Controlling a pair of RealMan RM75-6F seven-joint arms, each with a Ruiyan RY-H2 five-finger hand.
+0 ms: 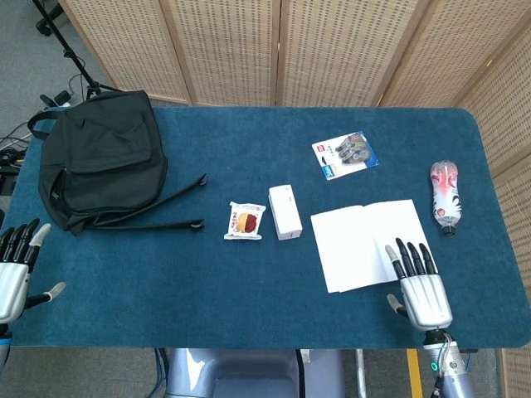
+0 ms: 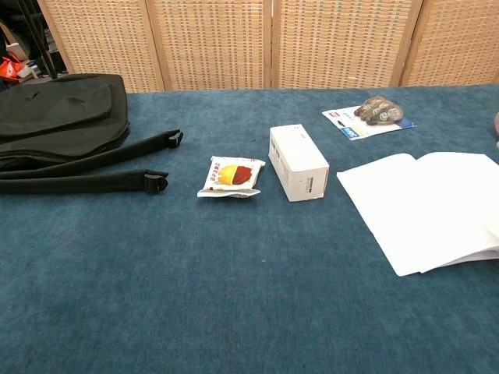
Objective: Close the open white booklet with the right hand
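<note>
The white booklet (image 1: 371,244) lies open and flat on the blue table, right of centre; the chest view shows the booklet (image 2: 425,208) at its right edge. My right hand (image 1: 419,286) is open, palm down, fingers spread, over the booklet's near right corner; its fingertips (image 1: 408,251) overlap the right page. I cannot tell whether they touch the paper. My left hand (image 1: 15,269) is open at the table's near left edge, holding nothing. Neither hand is plainly visible in the chest view.
A white box (image 1: 284,212) and a snack packet (image 1: 246,220) lie left of the booklet. A blister pack (image 1: 345,154) sits behind it, a bottle (image 1: 445,196) to its right. A black backpack (image 1: 99,159) with straps fills the far left.
</note>
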